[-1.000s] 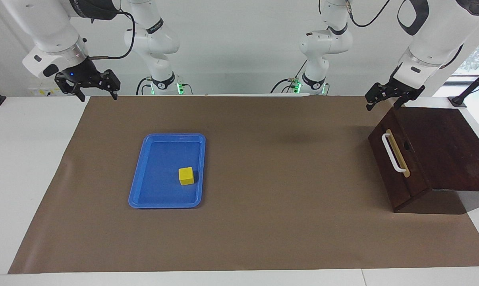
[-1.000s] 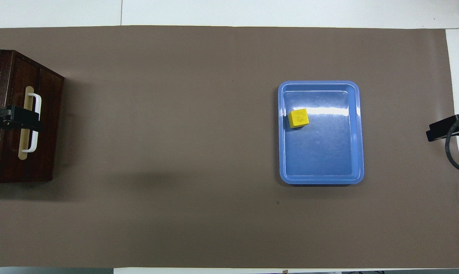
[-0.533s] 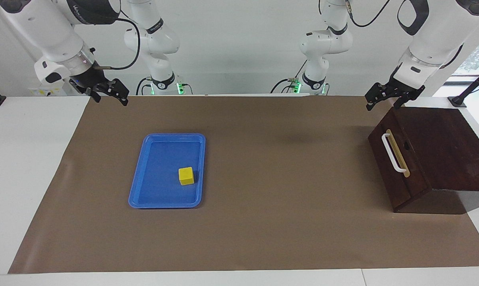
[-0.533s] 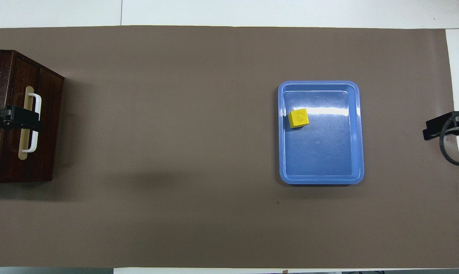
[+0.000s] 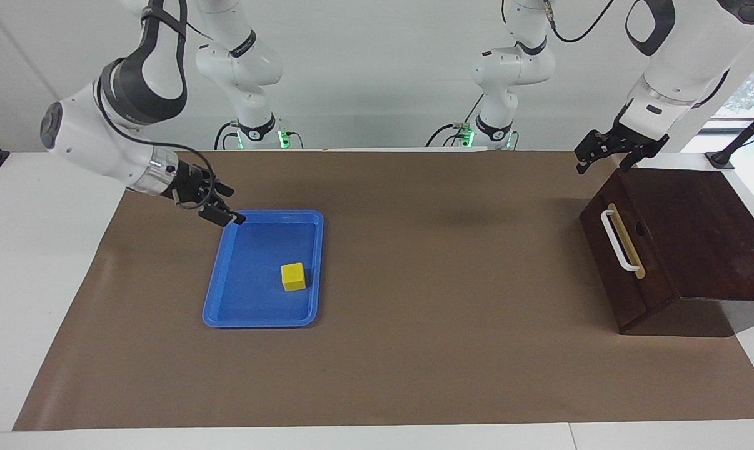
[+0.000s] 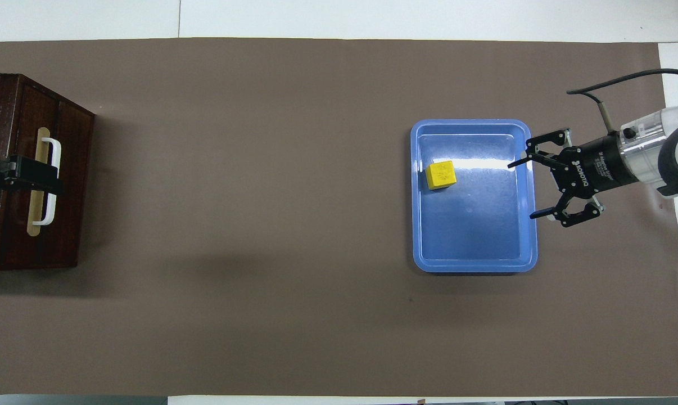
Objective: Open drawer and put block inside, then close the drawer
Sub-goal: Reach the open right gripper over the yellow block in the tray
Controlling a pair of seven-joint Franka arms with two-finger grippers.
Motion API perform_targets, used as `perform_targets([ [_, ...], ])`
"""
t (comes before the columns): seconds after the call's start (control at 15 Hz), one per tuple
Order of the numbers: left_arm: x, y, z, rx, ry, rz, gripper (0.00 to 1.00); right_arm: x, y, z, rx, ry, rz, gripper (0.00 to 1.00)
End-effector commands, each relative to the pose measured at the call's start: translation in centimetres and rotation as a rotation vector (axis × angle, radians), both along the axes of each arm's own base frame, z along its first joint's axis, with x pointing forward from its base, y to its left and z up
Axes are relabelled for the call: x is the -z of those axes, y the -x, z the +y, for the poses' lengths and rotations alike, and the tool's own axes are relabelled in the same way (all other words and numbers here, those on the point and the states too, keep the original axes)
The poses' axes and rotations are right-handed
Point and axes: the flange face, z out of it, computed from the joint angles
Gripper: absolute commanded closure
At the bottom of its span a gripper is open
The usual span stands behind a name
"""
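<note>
The yellow block [image 5: 293,276] [image 6: 441,174] lies in the blue tray [image 5: 217,307] [image 6: 474,265], on the side toward the left arm's end. My right gripper [image 5: 225,214] [image 6: 522,190] is open and empty. It hangs low over the tray's rim toward the right arm's end, apart from the block. The dark brown drawer [image 5: 627,284] [image 6: 72,185] is shut in its cabinet, its white handle [image 5: 616,240] [image 6: 53,180] facing the tray. Above the cabinet's edge, over the handle in the overhead view, my left gripper [image 5: 602,164] [image 6: 32,175] waits open and holds nothing.
A brown mat [image 5: 446,350] covers most of the white table. The cabinet [image 5: 702,231] stands at the left arm's end of the mat, angled toward the middle. Bare mat lies between tray and cabinet.
My right arm has swung down from the table's edge to the tray's rim, gripper still open. The left arm, block, tray and drawer have not moved.
</note>
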Motion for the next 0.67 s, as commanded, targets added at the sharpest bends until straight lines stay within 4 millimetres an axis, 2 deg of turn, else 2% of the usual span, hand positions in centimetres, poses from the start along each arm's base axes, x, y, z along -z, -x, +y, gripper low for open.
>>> perform_targets([
  [0.0,-0.2,0.4,0.0,0.002,0.013,0.001,0.00,3.3,0.4,0.0,0.124,-0.080,0.054,0.00],
  [0.07,-0.2,0.4,0.0,0.002,0.013,0.001,0.00,5.3,-0.1,-0.1,0.138,-0.104,0.091,0.00],
  [0.2,-0.2,0.4,0.0,0.002,0.013,0.001,0.00,8.1,-1.4,-0.1,0.151,-0.132,0.131,0.00],
  [0.4,-0.2,0.4,0.0,0.002,0.013,0.001,0.00,11.1,-3.3,0.5,0.163,-0.169,0.164,0.00],
  [0.6,-0.2,0.4,0.0,0.002,0.013,0.001,0.00,12.5,-4.7,1.1,0.143,-0.164,0.157,0.00],
])
